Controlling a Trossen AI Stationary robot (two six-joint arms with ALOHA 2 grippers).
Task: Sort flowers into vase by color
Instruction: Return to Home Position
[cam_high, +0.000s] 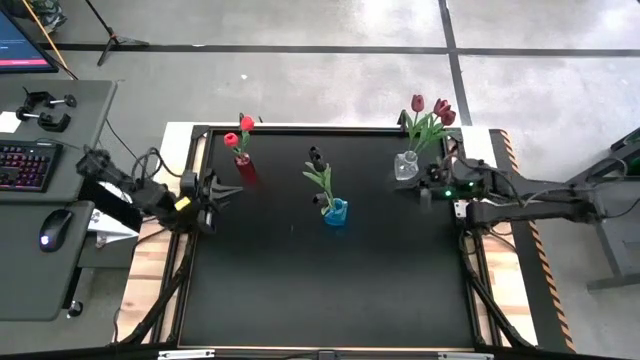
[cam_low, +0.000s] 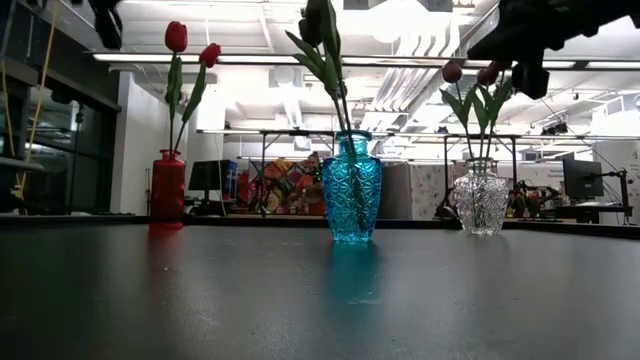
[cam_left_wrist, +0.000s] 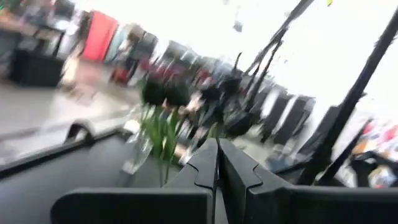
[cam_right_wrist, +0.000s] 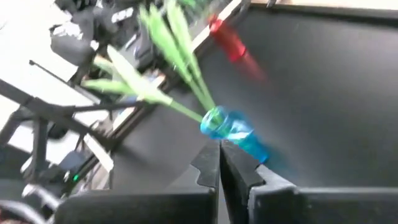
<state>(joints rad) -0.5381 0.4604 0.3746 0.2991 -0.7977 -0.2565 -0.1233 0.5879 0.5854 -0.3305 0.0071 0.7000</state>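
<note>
**Both grippers shut and empty; the tulips are set in three vases.**

High view: the left gripper is seen at the left edge of the table, with the red vase and its two red tulips near its tips. The right gripper is seen at the right edge, just beside the clear vase, in which the maroon tulips stand. The blue vase with the dark tulips is placed between the two grippers. Low view: the three vases are lined up well apart, and dark arm parts are seen at both upper corners. Left wrist view: the fingers are pressed together with nothing pinched, and a vase with green stems is seen ahead of them. Right wrist view: the fingers are likewise pressed together and empty. The blue vase is seen just past the tips, the red vase farther off.
</note>
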